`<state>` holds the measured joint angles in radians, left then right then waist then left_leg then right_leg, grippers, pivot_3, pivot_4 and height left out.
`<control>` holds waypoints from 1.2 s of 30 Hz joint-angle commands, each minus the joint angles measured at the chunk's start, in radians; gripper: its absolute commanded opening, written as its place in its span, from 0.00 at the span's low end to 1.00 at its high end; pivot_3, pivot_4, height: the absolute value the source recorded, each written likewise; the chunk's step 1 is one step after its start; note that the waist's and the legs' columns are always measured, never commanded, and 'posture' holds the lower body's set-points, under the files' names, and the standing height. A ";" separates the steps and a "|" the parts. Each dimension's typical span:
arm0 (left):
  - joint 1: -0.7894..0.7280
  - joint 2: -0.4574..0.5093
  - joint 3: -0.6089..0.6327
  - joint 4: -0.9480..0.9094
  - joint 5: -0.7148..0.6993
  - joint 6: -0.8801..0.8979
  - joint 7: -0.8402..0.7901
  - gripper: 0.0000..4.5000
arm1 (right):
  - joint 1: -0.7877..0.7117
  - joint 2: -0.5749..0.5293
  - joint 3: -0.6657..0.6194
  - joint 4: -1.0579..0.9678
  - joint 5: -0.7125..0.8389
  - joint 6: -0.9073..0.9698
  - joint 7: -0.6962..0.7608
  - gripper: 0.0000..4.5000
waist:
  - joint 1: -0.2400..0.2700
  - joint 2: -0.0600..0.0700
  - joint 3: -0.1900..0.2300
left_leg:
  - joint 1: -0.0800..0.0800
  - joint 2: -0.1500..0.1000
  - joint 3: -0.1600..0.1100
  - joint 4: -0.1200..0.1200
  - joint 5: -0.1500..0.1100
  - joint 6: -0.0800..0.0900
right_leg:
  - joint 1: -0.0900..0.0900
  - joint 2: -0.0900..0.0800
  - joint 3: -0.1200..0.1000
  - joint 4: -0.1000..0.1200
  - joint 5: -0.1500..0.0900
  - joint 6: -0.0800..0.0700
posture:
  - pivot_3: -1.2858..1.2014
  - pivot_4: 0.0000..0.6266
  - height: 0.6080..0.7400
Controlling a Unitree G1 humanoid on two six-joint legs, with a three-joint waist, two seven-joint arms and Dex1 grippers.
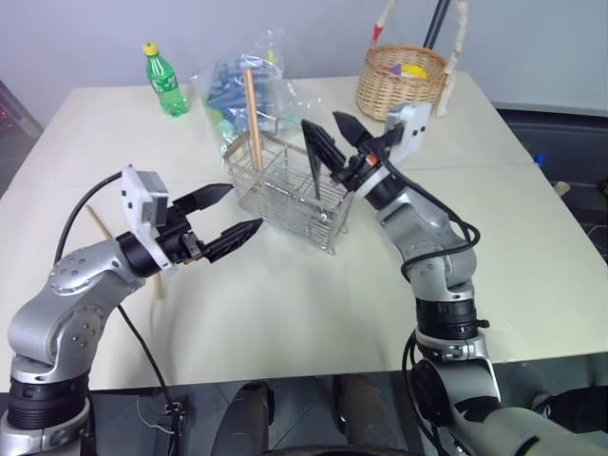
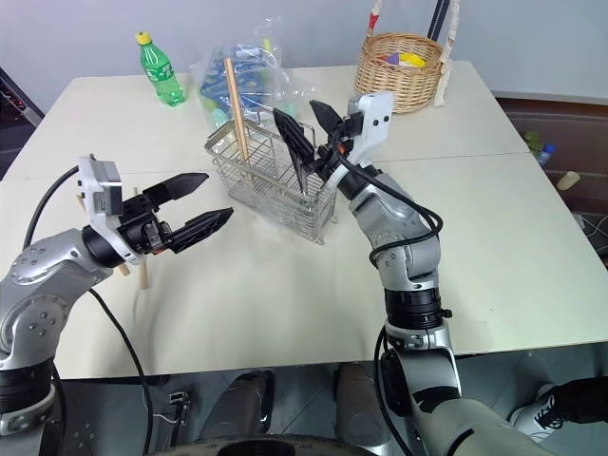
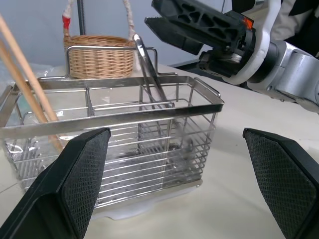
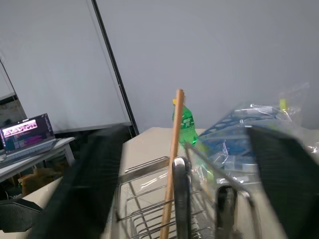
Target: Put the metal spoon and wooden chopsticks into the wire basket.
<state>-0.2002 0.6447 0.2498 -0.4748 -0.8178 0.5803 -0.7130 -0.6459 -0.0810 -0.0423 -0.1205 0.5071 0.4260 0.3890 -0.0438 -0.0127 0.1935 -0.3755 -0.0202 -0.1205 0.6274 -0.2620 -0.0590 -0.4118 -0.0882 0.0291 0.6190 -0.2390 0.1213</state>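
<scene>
The wire basket (image 1: 285, 190) stands mid-table. Light wooden chopsticks (image 1: 253, 114) lean upright in its far left compartment and rise well above the rim. The metal spoon (image 3: 151, 79) stands in a right-hand compartment, its shiny handle tilted up past the rim. My right gripper (image 1: 320, 120) is opening around that handle, which is still between its fingers. My left gripper (image 1: 243, 207) is held level in front of the basket's near left side, open and empty. Two more wooden sticks lie on the table under my left forearm.
Behind the wire basket are a clear plastic bag (image 1: 237, 81) of blue items and a green bottle (image 1: 166, 84). A round wicker basket (image 1: 403, 81) sits at the back right. Bare table (image 1: 285, 313) stretches from the wire basket to the front edge.
</scene>
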 commanded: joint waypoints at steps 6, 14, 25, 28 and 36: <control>-0.004 0.001 0.042 -0.006 0.007 -0.027 0.021 1.00 | -0.027 -0.074 -0.013 -0.093 0.005 0.023 0.015 1.00 | 0.001 0.000 0.000 | 0.000 0.000 0.000 0.000 0.000 0.000 | 0.000 0.000 0.000 0.000 0.000 0.000 | 0.52 0.24 1.00; 0.000 -0.024 0.048 0.090 0.129 -0.111 0.092 1.00 | 0.015 -0.301 -0.066 -0.268 0.135 0.206 0.123 1.00 | 0.002 0.000 0.000 | 0.000 0.000 0.000 0.000 0.000 0.000 | 0.000 0.000 0.000 -0.001 0.000 0.000 | 0.52 0.24 1.00; 0.028 -0.054 0.062 0.158 0.207 -0.163 0.125 1.00 | 0.223 -0.576 -0.202 -0.435 0.323 0.313 0.305 1.00 | 0.009 0.000 0.000 | -0.001 0.000 0.000 0.000 0.000 0.000 | 0.001 0.000 0.000 -0.004 0.000 0.000 | 0.52 0.24 1.00; 0.042 -0.067 0.057 0.154 0.214 -0.158 0.139 1.00 | 0.270 -0.635 -0.222 -0.463 0.369 0.302 0.396 1.00 | 0.012 -0.001 0.000 | -0.001 0.000 0.000 0.000 0.000 0.001 | 0.002 0.000 0.000 -0.004 0.000 0.000 | 0.52 0.24 1.00; 0.094 -0.107 0.056 0.142 0.235 -0.162 0.173 1.00 | 0.359 -0.727 -0.170 -0.521 0.331 0.196 0.572 1.00 | 0.019 -0.001 0.000 | 0.000 0.000 0.000 0.001 -0.001 0.001 | 0.003 0.000 0.000 -0.005 0.000 0.000 | 0.52 0.24 1.00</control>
<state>-0.1109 0.5389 0.2888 -0.2993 -0.5959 0.4416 -0.5537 -0.2833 -0.8013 -0.2062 -0.6115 0.8370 0.6534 0.9418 -0.0249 -0.0139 0.1933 -0.3757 -0.0202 -0.1200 0.6287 -0.2628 -0.0577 -0.4090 -0.0884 0.0290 0.6141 -0.2392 0.1217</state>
